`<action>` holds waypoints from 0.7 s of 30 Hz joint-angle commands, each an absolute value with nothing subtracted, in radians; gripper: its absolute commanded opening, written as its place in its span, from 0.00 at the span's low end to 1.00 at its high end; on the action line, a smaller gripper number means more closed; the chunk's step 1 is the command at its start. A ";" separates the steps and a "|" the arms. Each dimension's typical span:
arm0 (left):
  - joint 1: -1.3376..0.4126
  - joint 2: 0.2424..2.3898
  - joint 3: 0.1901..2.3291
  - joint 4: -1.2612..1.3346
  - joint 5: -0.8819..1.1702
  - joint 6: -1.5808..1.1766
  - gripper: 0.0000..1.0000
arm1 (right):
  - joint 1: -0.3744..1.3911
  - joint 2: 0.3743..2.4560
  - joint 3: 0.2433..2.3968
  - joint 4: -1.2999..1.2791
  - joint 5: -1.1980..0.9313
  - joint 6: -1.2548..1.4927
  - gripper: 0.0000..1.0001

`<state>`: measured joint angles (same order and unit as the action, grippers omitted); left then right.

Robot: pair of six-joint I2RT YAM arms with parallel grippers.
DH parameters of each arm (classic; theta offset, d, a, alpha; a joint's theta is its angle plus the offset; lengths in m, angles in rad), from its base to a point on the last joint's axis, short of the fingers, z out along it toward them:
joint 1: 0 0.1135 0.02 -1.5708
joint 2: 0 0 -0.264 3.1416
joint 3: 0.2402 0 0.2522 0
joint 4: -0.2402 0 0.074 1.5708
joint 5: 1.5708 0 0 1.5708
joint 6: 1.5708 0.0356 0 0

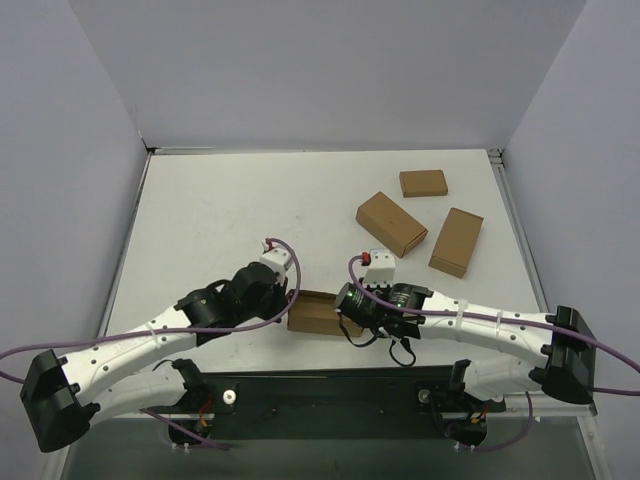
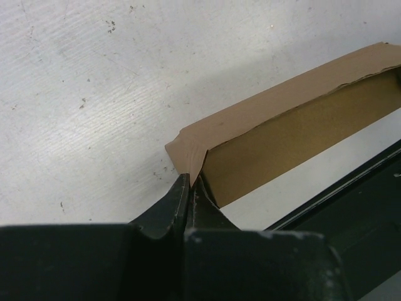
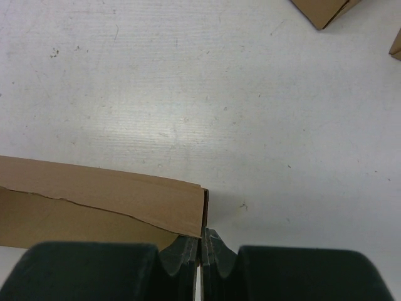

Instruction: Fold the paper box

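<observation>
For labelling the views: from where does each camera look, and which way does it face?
Top external: above and behind the arms, facing down at the table; shows left arm, right arm.
Left wrist: on the left arm, facing along its left pincer, shut on the paper box corner.
Right wrist: facing along the right pincer, shut on the box's other end.
Shared: both wrist views show the paper box.

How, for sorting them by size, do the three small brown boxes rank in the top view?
Largest: the left box and the right box, which look about alike, so I won't rank them.
Smallest: the far box.
</observation>
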<state>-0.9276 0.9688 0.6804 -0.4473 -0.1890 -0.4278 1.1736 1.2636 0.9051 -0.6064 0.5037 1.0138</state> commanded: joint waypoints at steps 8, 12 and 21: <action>-0.908 1.042 0.804 -0.457 -0.095 -0.494 0.00 | 1.207 1.342 0.928 -0.735 0.511 1.020 0.00; -0.897 1.058 0.779 -0.445 -0.100 -0.457 0.00 | 1.223 1.318 0.952 -0.759 0.543 1.020 0.20; -0.874 1.121 0.816 -0.459 -0.065 -0.308 0.00 | 1.321 1.184 1.009 -0.750 0.721 0.788 0.69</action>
